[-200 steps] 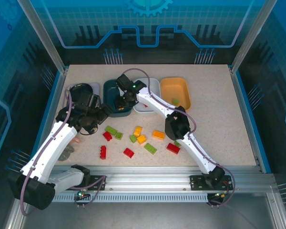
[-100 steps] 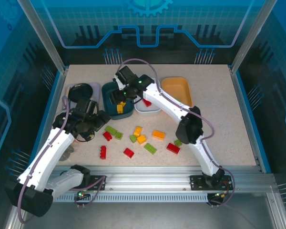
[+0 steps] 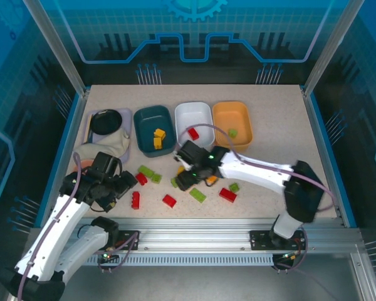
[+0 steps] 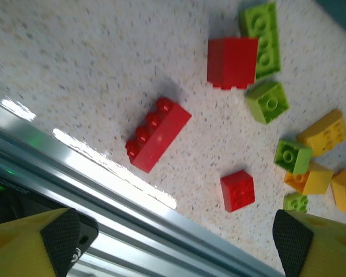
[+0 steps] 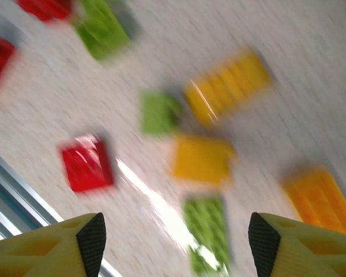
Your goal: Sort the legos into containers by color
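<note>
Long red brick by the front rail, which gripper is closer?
Left. The left gripper sits just left of the long red brick; the right gripper is farther off to its right.

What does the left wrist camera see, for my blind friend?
Small red, green and yellow plastic bricks lie scattered on a speckled beige table, a long red brick near the silver metal rail. The left hand's yellow fingers stand wide apart.
</note>
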Motion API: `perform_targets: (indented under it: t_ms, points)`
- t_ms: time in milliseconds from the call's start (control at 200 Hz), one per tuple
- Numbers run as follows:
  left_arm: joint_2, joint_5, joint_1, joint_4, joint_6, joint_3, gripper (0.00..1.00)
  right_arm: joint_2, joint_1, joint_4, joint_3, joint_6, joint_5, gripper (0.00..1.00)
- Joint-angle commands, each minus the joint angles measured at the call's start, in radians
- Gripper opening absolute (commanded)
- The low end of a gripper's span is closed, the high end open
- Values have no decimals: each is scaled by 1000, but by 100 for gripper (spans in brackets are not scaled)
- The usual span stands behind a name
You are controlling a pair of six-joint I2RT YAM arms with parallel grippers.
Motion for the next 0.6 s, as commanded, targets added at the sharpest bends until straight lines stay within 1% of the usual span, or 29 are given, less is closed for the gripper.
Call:
perform_targets:
  t_ms: [0,125,230,265,320,370,470,595]
  points:
    - [15,149,-1,102,38,-34,90,-193,-70,-89,-155,102,71,74]
    - [56,239,-18,227,76,-46,91,-305,-140,-180,-285,179,16,79]
    - [110,240,-70,269,85,-27,91,-337,-202,-241,-336,280,-30,86]
    - [129,232,-89,276,84,-20,91,-337,-219,-255,-340,325,-44,95]
    - [149,224,-116,293,77,-17,91,-328,-244,-263,-339,396,-62,99]
    - [162,216,-137,308,63,-18,91,-316,-256,-260,-326,447,-81,100]
    - [176,213,-169,336,49,-15,91,-288,-275,-244,-308,556,-75,100]
    - [193,224,-178,341,68,1,92,-243,-290,-200,-308,756,-110,100]
